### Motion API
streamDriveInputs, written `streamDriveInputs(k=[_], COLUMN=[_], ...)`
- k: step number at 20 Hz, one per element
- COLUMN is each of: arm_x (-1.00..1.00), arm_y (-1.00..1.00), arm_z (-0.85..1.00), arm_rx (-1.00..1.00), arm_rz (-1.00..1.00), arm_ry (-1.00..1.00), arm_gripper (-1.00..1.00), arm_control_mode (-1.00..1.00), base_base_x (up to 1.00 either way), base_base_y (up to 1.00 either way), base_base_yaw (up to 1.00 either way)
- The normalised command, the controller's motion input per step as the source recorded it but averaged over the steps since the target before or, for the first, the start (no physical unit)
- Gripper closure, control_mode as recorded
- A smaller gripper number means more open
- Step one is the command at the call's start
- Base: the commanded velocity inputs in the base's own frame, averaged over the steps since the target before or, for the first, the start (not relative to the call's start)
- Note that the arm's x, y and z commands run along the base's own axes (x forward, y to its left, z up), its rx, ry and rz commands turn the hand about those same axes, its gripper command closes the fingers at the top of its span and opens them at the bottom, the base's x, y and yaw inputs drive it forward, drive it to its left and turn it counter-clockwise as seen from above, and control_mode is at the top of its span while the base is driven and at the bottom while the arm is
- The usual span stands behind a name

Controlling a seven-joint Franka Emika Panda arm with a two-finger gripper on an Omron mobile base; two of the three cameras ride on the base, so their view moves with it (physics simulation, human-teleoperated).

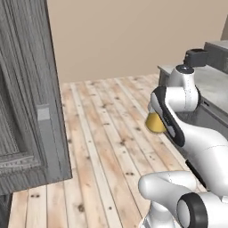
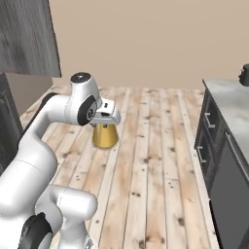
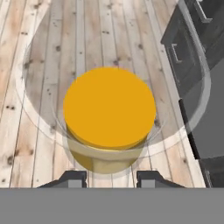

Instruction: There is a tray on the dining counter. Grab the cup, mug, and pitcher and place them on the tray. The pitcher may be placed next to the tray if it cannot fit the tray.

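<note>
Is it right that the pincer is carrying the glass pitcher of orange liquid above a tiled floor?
Not quite: the floor is wooden planks, not tiles, as the right base view shows. The pincer does hold the pitcher of orange liquid above it.

Non-task items, kitchen, 3 views

Floor (image 1: 102, 133): light wood planks w/ dark knots, runs back to plain beige wall (image 2: 146, 39). Dark grey wood-grain cabinet (image 1: 26, 98): tall, left side of left base view, panelled front. Dark cabinet unit w/ drawers (image 2: 209, 141): right side of right base view, pale handles on fronts, grey stone top (image 2: 228, 102); small dark object (image 2: 244, 75) at its far edge, too cut off to ID. Small dark boxy item (image 1: 196, 57) on far table, left base view.
</note>
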Motion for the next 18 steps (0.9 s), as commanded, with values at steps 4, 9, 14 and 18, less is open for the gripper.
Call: streamDriveInputs(k=[4, 9, 14, 18], arm_x=[0.00, 0.00, 0.00, 0.00], arm_y=[0.00, 0.00, 0.00, 0.00], arm_z=[0.00, 0.00, 0.00, 0.00], arm_rx=[0.00, 0.00, 0.00, 0.00], arm_rz=[0.00, 0.00, 0.00, 0.00], arm_ry=[0.00, 0.00, 0.00, 0.00], arm_gripper=[1.00, 1.00, 1.00, 1.00], arm_control_mode=[1.00, 1.00, 1.00, 1.00], base_base_x=[1.00, 1.00, 1.00, 1.00], base_base_y=[0.00, -0.04, -0.21, -0.39], base_base_yaw=[0.00, 0.00, 0.00, 0.00])
